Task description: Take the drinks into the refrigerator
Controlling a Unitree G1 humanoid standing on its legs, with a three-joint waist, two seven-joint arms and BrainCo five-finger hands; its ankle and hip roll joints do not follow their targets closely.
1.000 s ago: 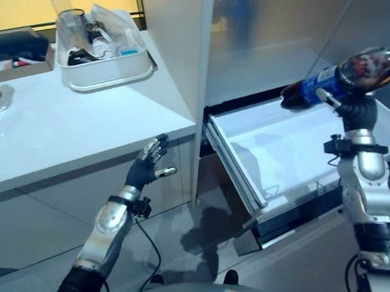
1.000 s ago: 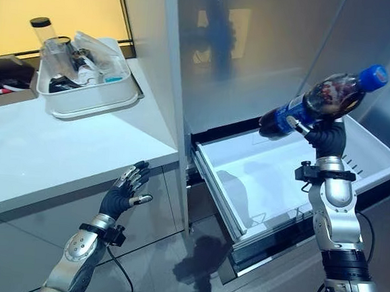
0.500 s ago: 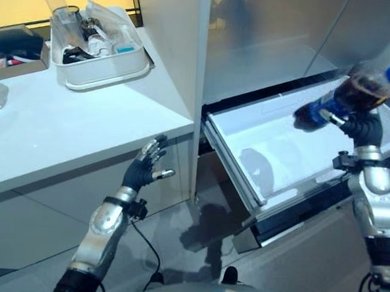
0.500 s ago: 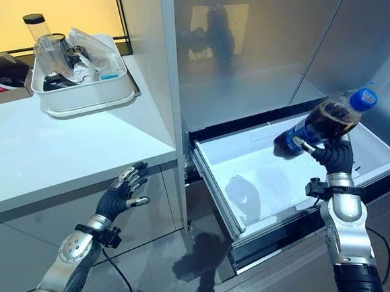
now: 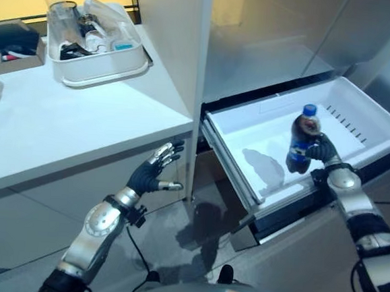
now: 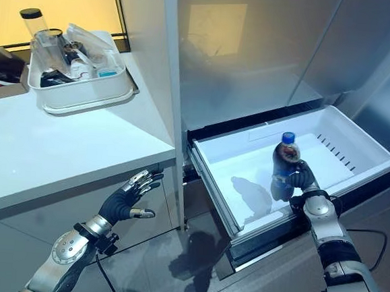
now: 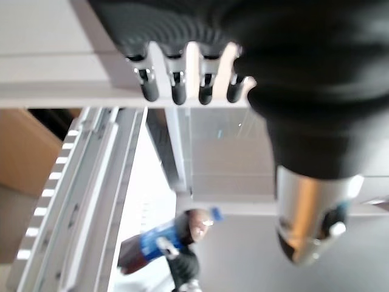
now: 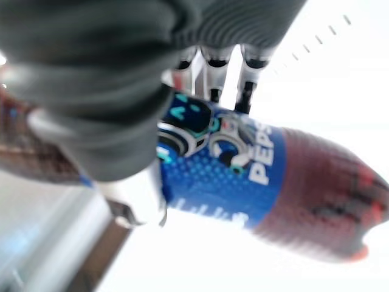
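The left robot hand (image 5: 153,175) is hanging below the white table (image 5: 68,129) edge, fingers relaxed and spread. In the open white drawer (image 5: 359,115), the right robot hand (image 5: 321,151) is gripping a cola bottle (image 5: 302,138) — dark drink, blue label, blue cap — standing nearly upright, cap pointing up.

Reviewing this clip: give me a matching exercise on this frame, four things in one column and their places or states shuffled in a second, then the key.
Things:
1. cola bottle
2. left hand
3. white bin
4. freezer drawer

Places or states:
A. pulled out, open
B. on the white counter, filled with clutter
C. upright, gripped by the right hand over the drawer
D. fingers spread, holding nothing, below the counter edge

Pairs: 1-C, 2-D, 3-B, 4-A
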